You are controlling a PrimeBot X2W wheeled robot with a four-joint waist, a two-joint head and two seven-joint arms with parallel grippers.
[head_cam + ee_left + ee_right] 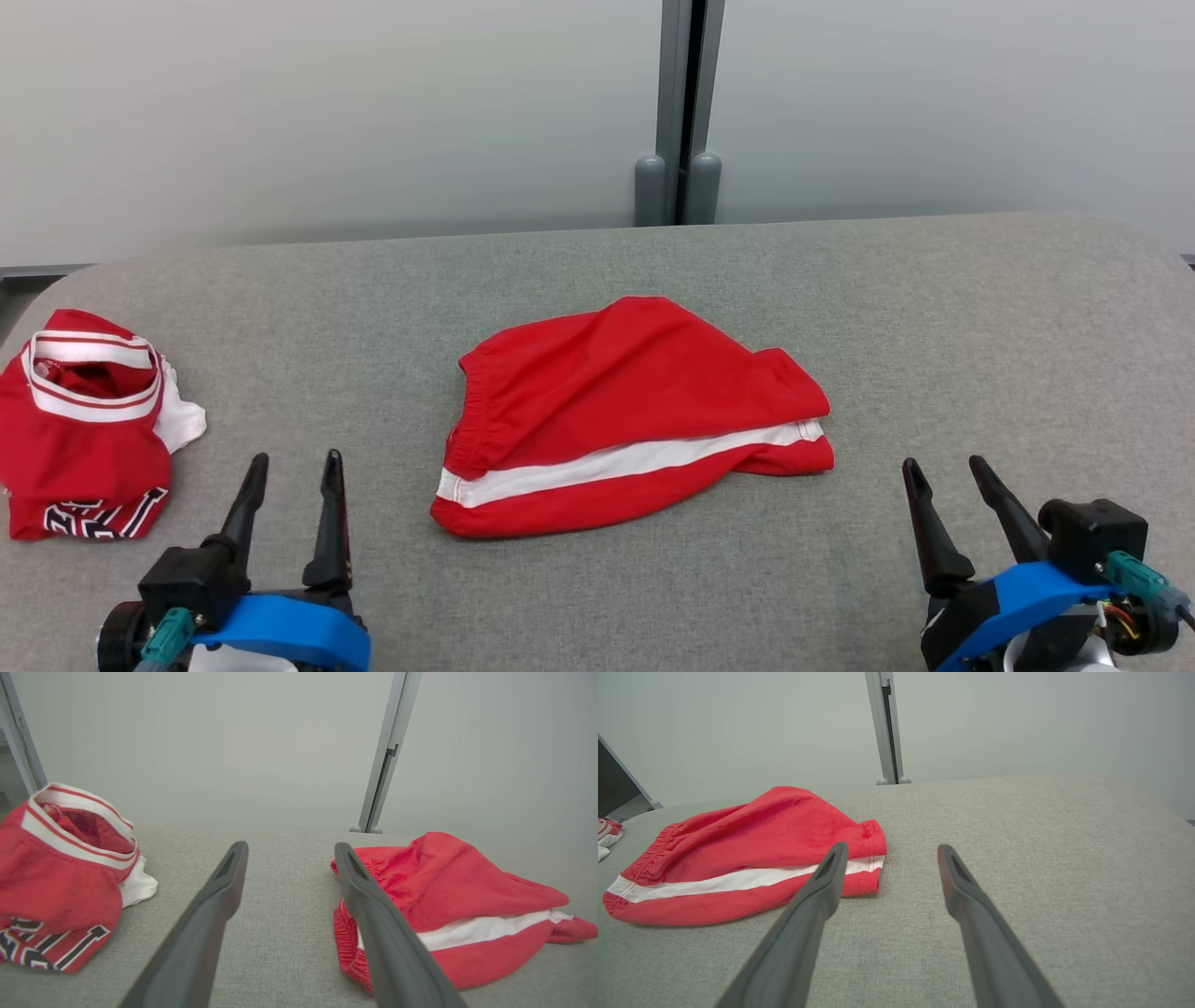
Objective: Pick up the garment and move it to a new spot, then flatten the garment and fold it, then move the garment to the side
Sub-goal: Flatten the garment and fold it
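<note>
Shorts x1 ctr, jersey x1 left

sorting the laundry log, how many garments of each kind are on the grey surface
red shorts with a white stripe: 1
red jersey with white trim: 1
total: 2

Grey fabric table — pale wall behind, split by a grey post.
</note>
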